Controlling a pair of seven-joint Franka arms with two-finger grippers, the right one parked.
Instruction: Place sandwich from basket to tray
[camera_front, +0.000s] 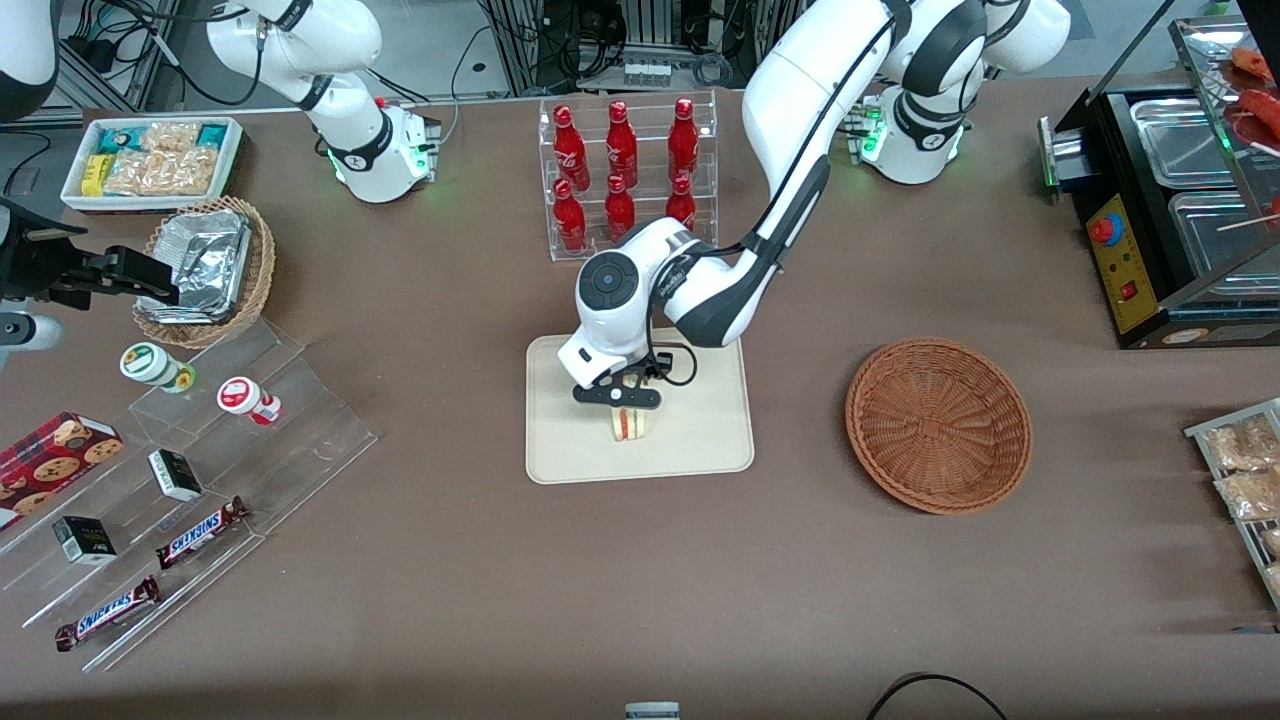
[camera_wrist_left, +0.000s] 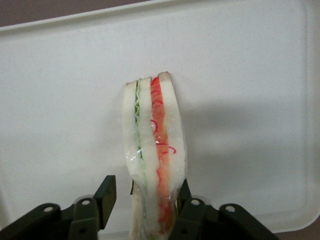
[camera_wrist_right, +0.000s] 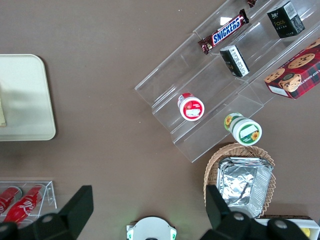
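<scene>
The gripper (camera_front: 622, 398) fingers (camera_wrist_left: 106, 192) flank the triangular pale-bread sandwich (camera_wrist_left: 154, 150) at its flat faces above the cream rectangular tray (camera_front: 700, 440). It looks light, soft and squashable; gentle pressure suits it.

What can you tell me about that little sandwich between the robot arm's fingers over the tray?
The sandwich is a small wedge of pale bread slices with a light green filling layer and a red one showing along its edge. It looks wrapped in clear film. It stands on edge over the cream tray, whether touching it or just above I cannot tell. The gripper is above it with a finger at each side; one looks slightly apart from the bread. The brown basket is empty.
</scene>
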